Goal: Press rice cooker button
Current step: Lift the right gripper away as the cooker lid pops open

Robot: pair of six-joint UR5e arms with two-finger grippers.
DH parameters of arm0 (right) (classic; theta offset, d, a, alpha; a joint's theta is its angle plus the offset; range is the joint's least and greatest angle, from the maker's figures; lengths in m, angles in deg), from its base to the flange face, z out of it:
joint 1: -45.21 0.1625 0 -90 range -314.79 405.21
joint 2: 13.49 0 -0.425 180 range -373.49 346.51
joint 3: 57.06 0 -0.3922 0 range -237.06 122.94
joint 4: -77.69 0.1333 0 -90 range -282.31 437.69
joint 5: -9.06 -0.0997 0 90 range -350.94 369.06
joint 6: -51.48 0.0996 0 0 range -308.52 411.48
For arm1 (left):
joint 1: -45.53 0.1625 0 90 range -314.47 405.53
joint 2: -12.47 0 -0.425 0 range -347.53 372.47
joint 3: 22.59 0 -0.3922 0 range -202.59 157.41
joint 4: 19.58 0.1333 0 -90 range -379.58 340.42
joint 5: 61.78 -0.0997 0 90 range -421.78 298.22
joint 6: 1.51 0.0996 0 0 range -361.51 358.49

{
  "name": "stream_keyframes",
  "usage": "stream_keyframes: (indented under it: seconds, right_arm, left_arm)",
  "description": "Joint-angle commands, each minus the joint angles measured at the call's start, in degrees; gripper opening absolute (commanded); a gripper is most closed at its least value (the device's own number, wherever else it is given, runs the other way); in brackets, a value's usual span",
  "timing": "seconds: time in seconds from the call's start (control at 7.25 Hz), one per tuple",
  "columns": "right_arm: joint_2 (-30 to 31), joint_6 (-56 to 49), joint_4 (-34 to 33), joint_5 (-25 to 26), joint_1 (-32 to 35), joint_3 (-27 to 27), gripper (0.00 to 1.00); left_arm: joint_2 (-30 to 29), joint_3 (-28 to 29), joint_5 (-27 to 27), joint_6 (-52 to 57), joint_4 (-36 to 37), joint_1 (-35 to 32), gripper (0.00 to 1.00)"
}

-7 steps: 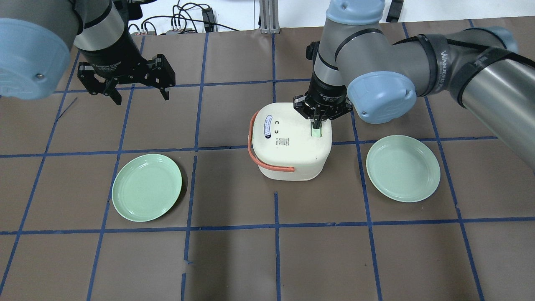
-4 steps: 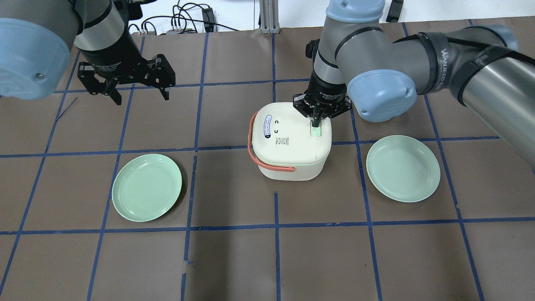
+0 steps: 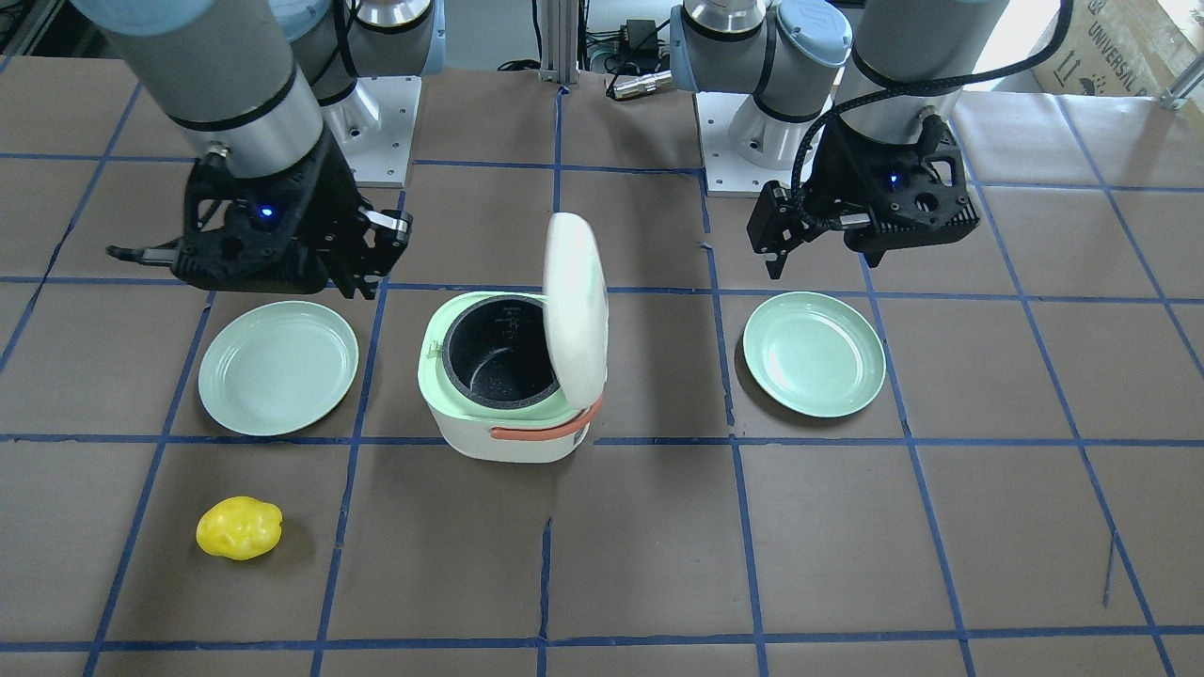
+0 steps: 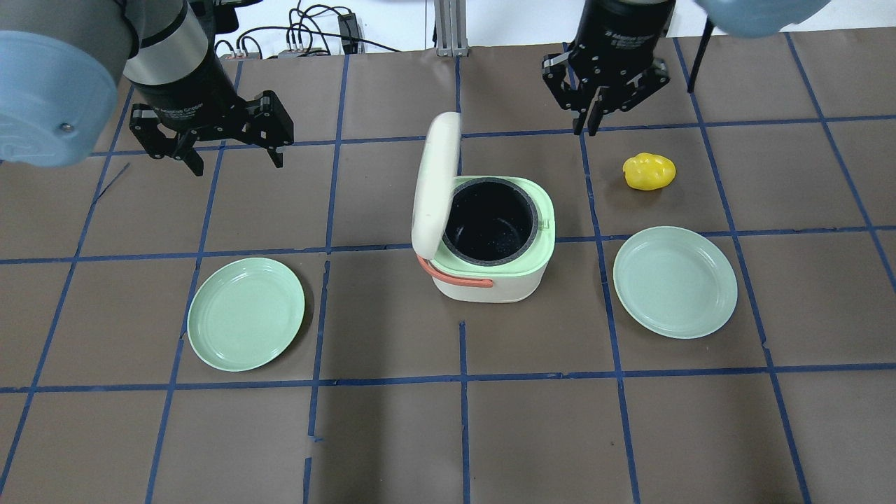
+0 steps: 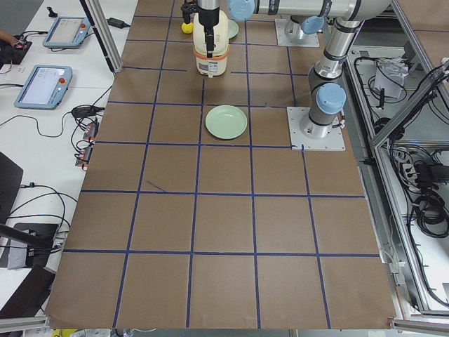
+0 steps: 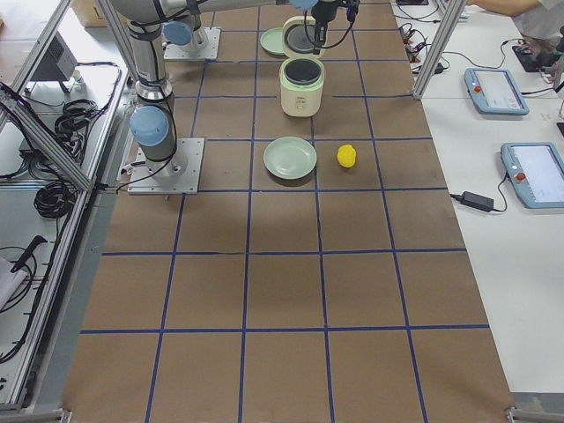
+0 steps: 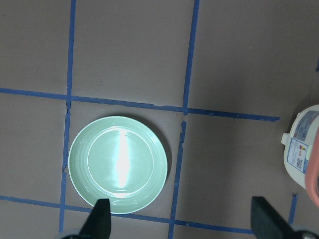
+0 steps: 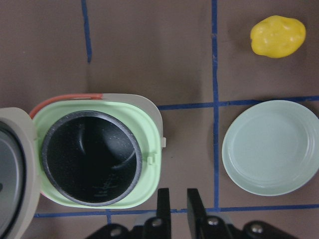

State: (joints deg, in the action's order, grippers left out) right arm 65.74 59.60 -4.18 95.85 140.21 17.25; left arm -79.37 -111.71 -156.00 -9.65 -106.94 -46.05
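Opened since a second ago, the rice cooker (image 4: 490, 269) sits mid-bench (image 4: 392, 434), its lid (image 4: 434, 185) standing on edge at its left. We see our right gripper (image 4: 586, 122) pulled back to the far right, fingers nearly together and empty. Our left gripper (image 4: 234, 157) hangs spread wide, far left. A left plate (image 4: 246, 313) and a right plate (image 4: 675, 281) flank the cooker. A yellow lump (image 4: 649, 171) lies beyond the right one.

Brown paper-covered table top (image 4: 385, 441) crossed by blue tape grid lines (image 4: 464, 420). White side benches (image 6: 529, 282) carrying blue-edged touchscreen pendants (image 6: 496, 91). Aluminium frame post (image 4: 448, 28) behind.

Table (image 4: 392, 434): rice cooker (image 4: 504, 287), two plates (image 4: 246, 313) (image 4: 675, 281), yellow lump (image 4: 649, 171)
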Motion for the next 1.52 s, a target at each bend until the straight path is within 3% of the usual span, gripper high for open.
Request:
stream_keyframes:
  seconds: [0.0,0.14,0.69,0.97,1.38]
  right_arm:
    - [1.6,-6.3,2.5,3.1,-3.1,-1.1,0.78]
    - [1.5,-8.0,1.7,3.2,-3.3,-0.7,1.0]
    - [1.7,-7.9,1.8,2.5,-3.5,0.2,1.0]
    - [0.9,-7.9,-3.4,2.4,-3.3,0.2,1.0]
    - [1.7,-8.0,-4.6,3.0,-3.3,3.5,1.0]
  left_arm:
    - [0.0,0.0,0.0,0.0,0.0,0.0,1.0]
    - [0.0,0.0,0.0,0.1,0.0,0.0,1.0]
    - [0.0,0.0,0.0,0.0,0.0,0.0,1.0]
    - [0.0,0.0,0.0,0.0,0.0,0.0,1.0]
    - [0.0,0.0,0.0,0.0,0.0,0.0,1.0]
